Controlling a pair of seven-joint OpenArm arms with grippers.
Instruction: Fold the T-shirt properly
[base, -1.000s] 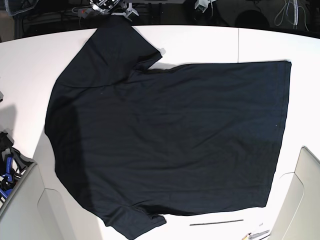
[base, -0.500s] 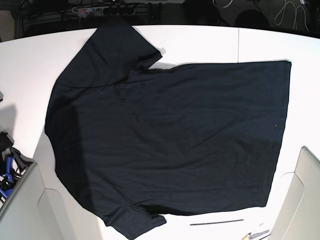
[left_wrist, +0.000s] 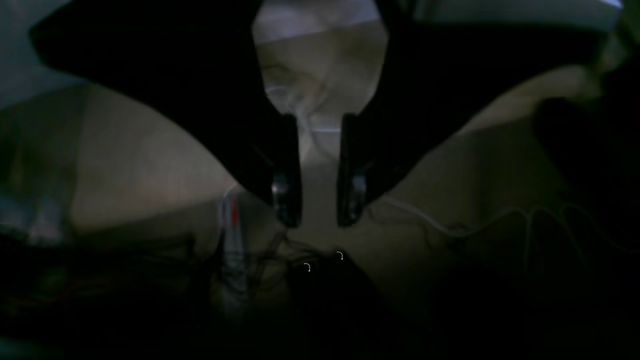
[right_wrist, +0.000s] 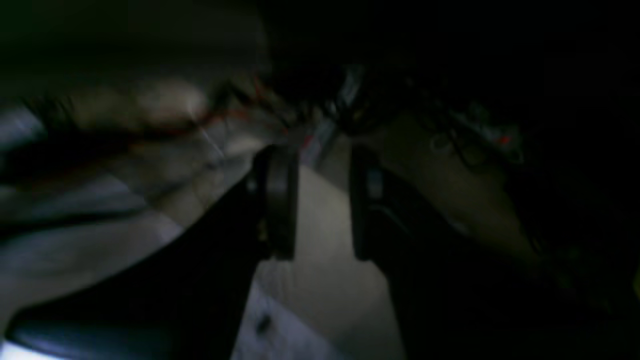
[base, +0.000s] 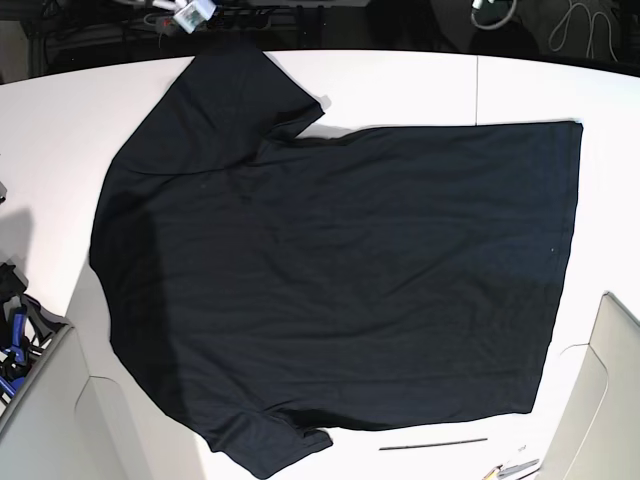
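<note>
T-shirt (base: 340, 270): spread flat on the white table (base: 60, 130), ready for your first fold | left gripper (left_wrist: 319, 220), right gripper (right_wrist: 317, 255): jaws apart, empty (both off the cloth)

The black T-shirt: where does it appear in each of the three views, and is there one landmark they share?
Base: the T-shirt lies spread flat across the middle of the white table.
Left wrist: not in it; only open jaws over a dim floor with cables.
Right wrist: not in it; open jaws, blurred dark clutter.
Shared landmark: none can be told for certain.
</note>
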